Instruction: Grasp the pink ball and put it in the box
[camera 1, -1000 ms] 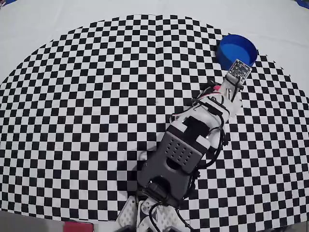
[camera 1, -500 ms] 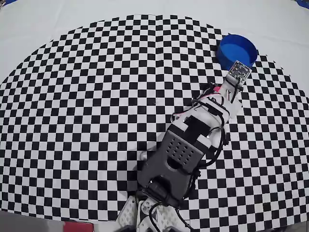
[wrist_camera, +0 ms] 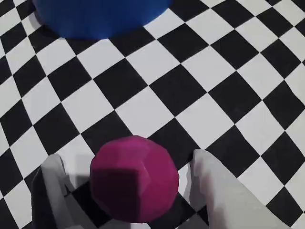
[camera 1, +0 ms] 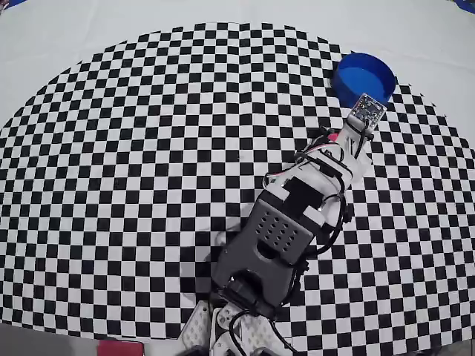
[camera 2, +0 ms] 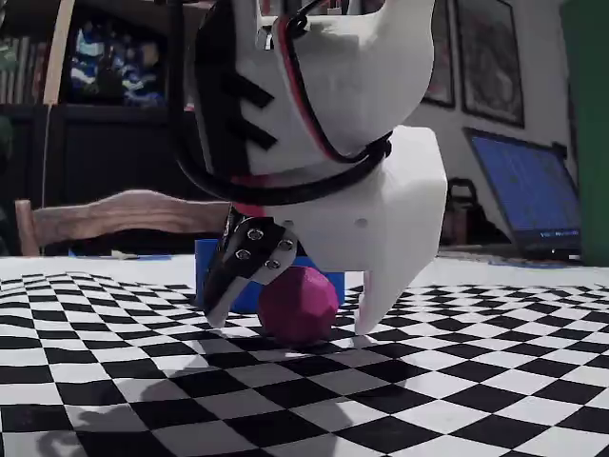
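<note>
Between the 2 fingers of the gripper (camera 2: pixel 290 319) sits the pink ball (camera 2: pixel 298 303), resting on the checkered cloth (camera 2: pixel 400 381) in the fixed view. The jaws are spread wider than the ball — a sliver of gap shows on each side, so neither finger seems to press on it, though the contact cannot be judged for certain. From the wrist view the ball (wrist_camera: pixel 134 178) fills the lower middle, with the pale fingers (wrist_camera: pixel 224 191) flanking it left and right, and the blue wall of the box (wrist_camera: pixel 100 16) runs along the top edge, a few squares beyond the ball. Seen from overhead, the arm (camera 1: pixel 286 222) stretches toward the upper right, its gripper (camera 1: pixel 349 137) low over the cloth (camera 1: pixel 148 148) just below the box (camera 1: pixel 363 74) — the ball itself is partly hidden under the arm there. Behind the ball in the fixed view, the box (camera 2: pixel 211 265) stands close by.
</note>
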`<act>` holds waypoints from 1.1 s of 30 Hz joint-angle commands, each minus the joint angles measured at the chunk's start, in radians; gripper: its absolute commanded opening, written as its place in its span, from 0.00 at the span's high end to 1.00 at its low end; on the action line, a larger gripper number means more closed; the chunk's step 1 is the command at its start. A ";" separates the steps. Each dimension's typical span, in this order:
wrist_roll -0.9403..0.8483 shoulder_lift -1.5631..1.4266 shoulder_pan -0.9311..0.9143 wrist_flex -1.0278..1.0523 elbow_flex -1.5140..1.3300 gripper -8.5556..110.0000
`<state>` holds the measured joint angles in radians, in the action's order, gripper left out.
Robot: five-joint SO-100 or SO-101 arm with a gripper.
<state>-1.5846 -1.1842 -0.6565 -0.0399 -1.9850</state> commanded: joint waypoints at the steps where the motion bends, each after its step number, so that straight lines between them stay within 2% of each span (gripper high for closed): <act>1: 0.008 -0.008 -0.006 -0.006 0.035 0.66; 7: 0.008 -0.006 -0.006 -0.006 0.037 0.66; 10: 0.008 -0.006 -0.005 -0.006 0.037 0.71; 11: 0.008 -0.006 -0.003 -0.006 0.037 0.74; 13: 0.008 -0.006 0.002 -0.006 0.037 0.91; 14: 0.008 -0.006 0.002 -0.008 0.037 0.93; 33: 0.008 -0.107 -0.005 -0.003 0.015 0.93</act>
<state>-1.5846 -1.2057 -0.6565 -0.0399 -1.9850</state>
